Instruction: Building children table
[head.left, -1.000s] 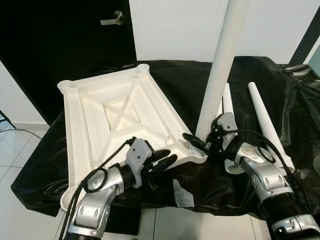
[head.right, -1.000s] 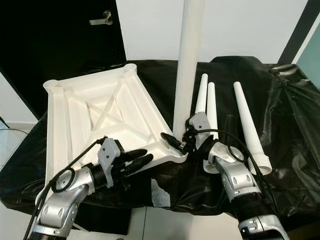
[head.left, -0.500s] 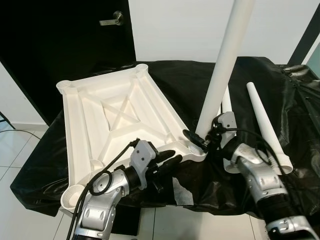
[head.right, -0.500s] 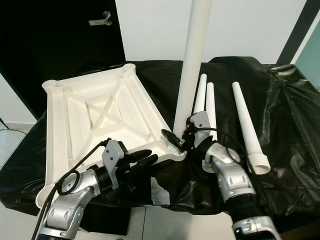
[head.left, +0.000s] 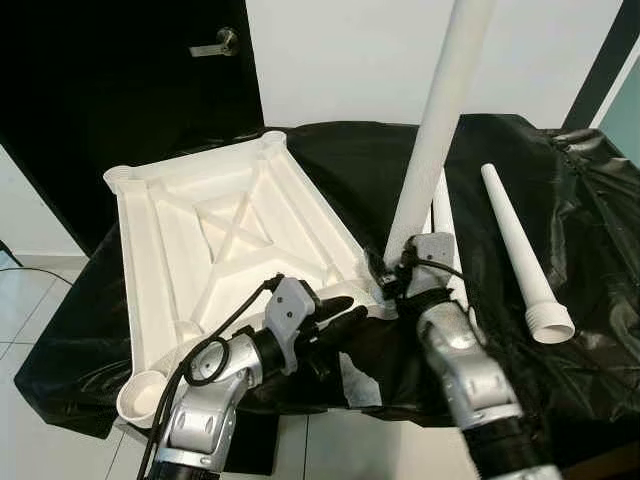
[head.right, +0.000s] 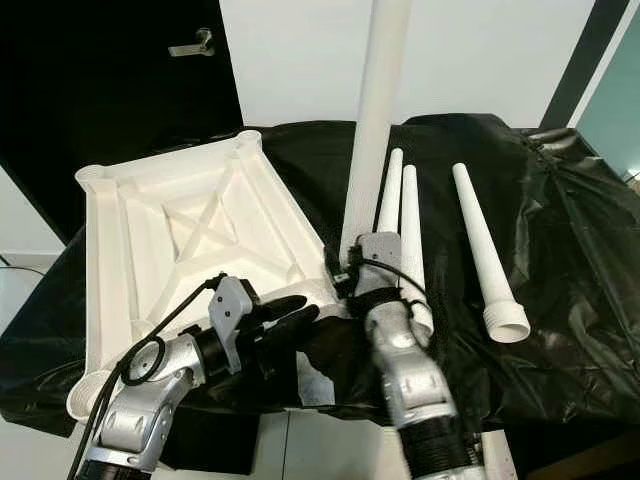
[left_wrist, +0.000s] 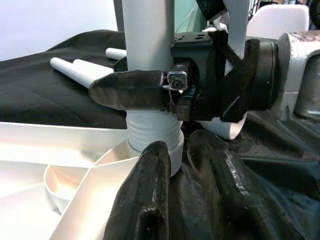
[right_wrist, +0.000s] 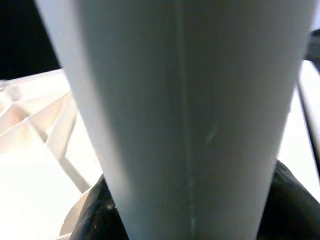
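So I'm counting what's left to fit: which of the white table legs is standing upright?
The tall white plastic leg gripped by the right hand, its threaded end at the upturned white tabletop's near corner socket. The other three lie flat on the black cover.

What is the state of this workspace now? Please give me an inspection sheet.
Surface: black sheet over the bench.
Job's things: white tabletop lies underside up; one leg stands upright in its near corner socket; three spare legs lie on the sheet to the right.
Clutter: white scrap at the near edge.
Grippers: right pincer shut on the upright leg near its base; left pincer open, at the tabletop's near edge.
Cables: black cable on the left arm.
Surroundings: dark door, white wall, tiled floor.
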